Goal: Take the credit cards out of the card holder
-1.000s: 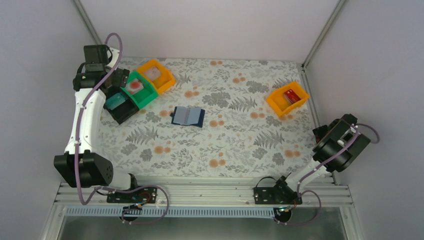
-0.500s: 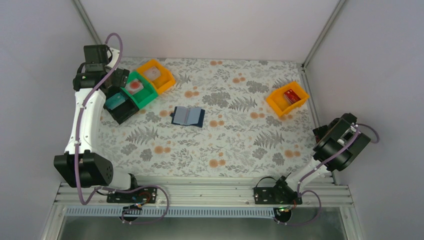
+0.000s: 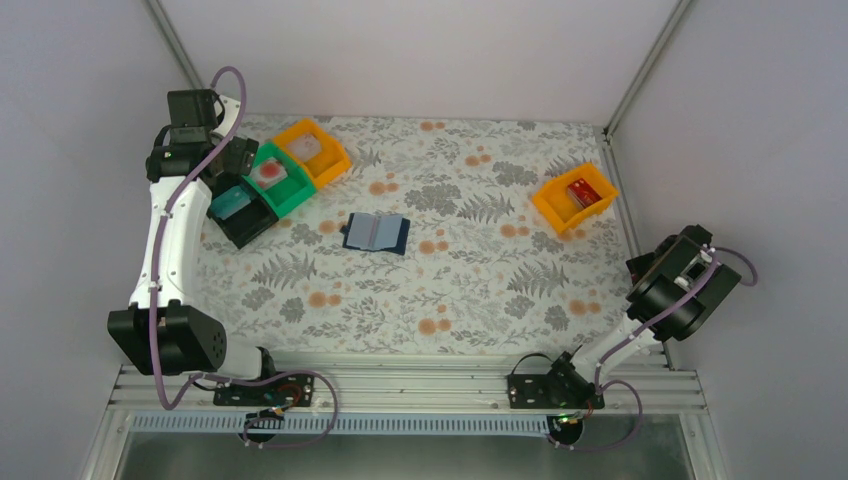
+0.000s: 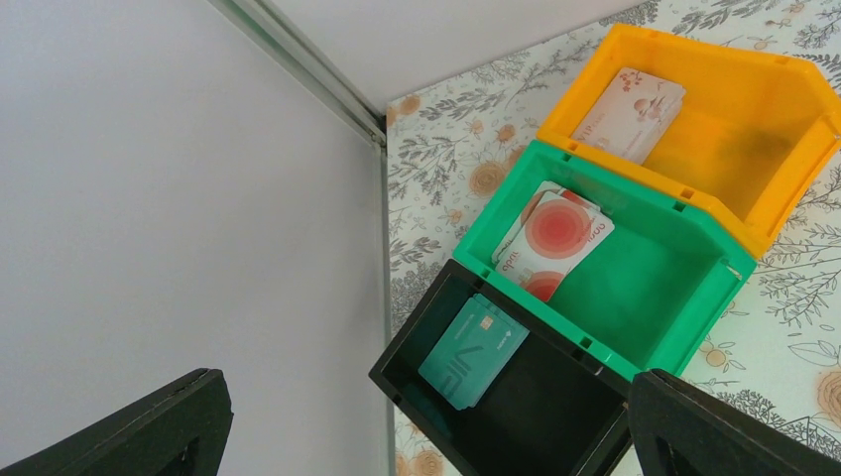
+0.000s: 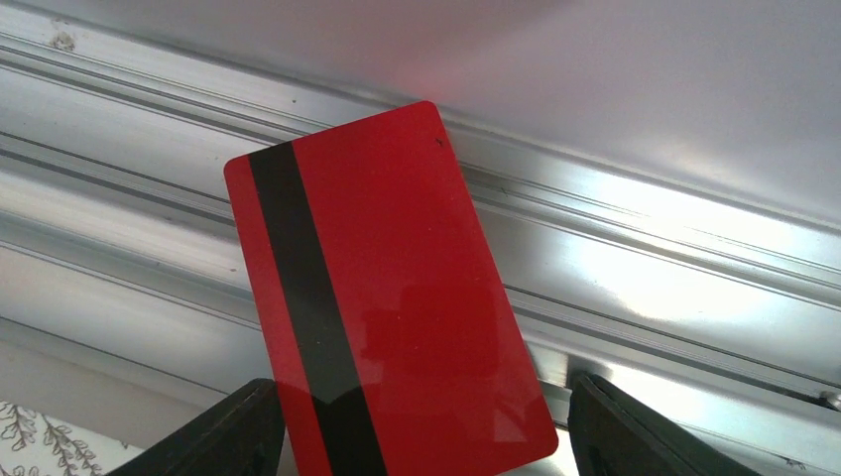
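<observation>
The card holder [image 3: 375, 233] lies open on the table's middle, navy with blue pockets. My left gripper [image 4: 436, 441] hangs open and empty above the black bin [image 4: 555, 426], where a teal card [image 4: 473, 350] lies. A red card [image 5: 387, 297] with a black stripe stands between the fingers of my right gripper [image 5: 421, 436]. Its left edge overlaps the left finger [image 5: 223, 436]. A narrow gap shows beside the right finger [image 5: 645, 431], and the card's lower end is out of frame. That arm [image 3: 680, 290] is lowered by the right wall.
A green bin [image 4: 635, 288] holds a pale card with red circles [image 4: 553, 240]. The orange bin beside it [image 4: 734, 149] holds a pale card [image 4: 640, 112]. Another orange bin [image 3: 560, 212] at the right holds a red card [image 3: 583, 192]. Walls and aluminium posts enclose the table.
The right arm's wrist has shifted slightly by the right wall. The left arm, the bins and the card holder have not moved.
</observation>
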Motion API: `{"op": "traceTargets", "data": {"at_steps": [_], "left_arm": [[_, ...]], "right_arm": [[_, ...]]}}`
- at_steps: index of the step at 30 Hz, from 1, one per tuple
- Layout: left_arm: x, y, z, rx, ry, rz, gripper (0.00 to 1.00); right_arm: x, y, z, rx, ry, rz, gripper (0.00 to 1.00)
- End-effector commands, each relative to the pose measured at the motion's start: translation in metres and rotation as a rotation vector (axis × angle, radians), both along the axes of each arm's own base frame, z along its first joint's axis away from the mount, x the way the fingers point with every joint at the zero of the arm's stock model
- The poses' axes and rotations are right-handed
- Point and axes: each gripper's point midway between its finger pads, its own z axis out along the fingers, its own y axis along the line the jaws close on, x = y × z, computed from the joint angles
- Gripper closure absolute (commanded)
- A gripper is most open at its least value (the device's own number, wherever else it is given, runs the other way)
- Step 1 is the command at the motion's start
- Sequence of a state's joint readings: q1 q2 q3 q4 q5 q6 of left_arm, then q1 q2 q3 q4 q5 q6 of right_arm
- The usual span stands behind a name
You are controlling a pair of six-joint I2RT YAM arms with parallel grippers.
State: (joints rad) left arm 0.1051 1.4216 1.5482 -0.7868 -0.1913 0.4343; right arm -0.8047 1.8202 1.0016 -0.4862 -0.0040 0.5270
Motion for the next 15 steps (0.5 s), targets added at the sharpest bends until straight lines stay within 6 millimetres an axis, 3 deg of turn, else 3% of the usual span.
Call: {"op": "traceTargets", "data": {"at_steps": [1, 4, 15], "left_arm": [[-0.004, 0.003, 0.012, 0.015, -0.025, 0.009, 0.00], [-0.004, 0.003, 0.011, 0.013, -0.024, 0.008, 0.00], [-0.005, 0.003, 0.012, 0.014, -0.026, 0.008, 0.00]], "right_arm": [[-0.024, -0.045, -0.036, -0.052, 0.029, -0.188, 0.28], [-0.023, -0.046, -0.033, -0.056, 0.026, -0.188, 0.33], [-0.020, -0.056, -0.013, -0.100, 0.015, -0.176, 0.38]]}}
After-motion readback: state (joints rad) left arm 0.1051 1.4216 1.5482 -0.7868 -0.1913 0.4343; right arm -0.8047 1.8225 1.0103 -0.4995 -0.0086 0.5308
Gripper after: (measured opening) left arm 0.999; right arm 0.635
